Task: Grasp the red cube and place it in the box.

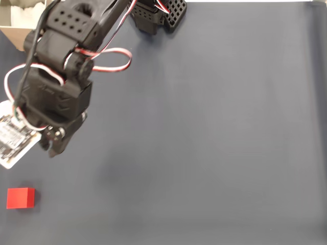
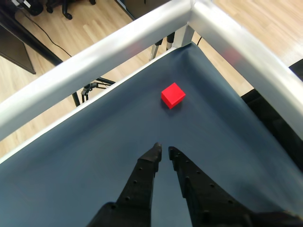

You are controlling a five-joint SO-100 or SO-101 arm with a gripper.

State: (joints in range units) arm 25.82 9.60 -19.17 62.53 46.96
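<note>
The red cube (image 1: pixel 20 198) lies on the dark blue-grey mat near the bottom left corner of the fixed view. In the wrist view the red cube (image 2: pixel 173 95) rests a little ahead of my fingertips, close to the table's corner. My gripper (image 1: pixel 51 149) hangs above the mat, up from the cube in the fixed view, apart from it. Seen from the wrist, the gripper (image 2: pixel 163 152) has its black jaws nearly together with nothing between them. The tan box (image 1: pixel 11 37) with white lining peeks out at the top left, partly hidden behind the arm.
Silver metal rails (image 2: pixel 118 45) border the table and meet at a corner just beyond the cube, with wooden floor past them. The arm's base (image 1: pixel 156 15) stands at the top centre. Bare mat stretches across the middle and right.
</note>
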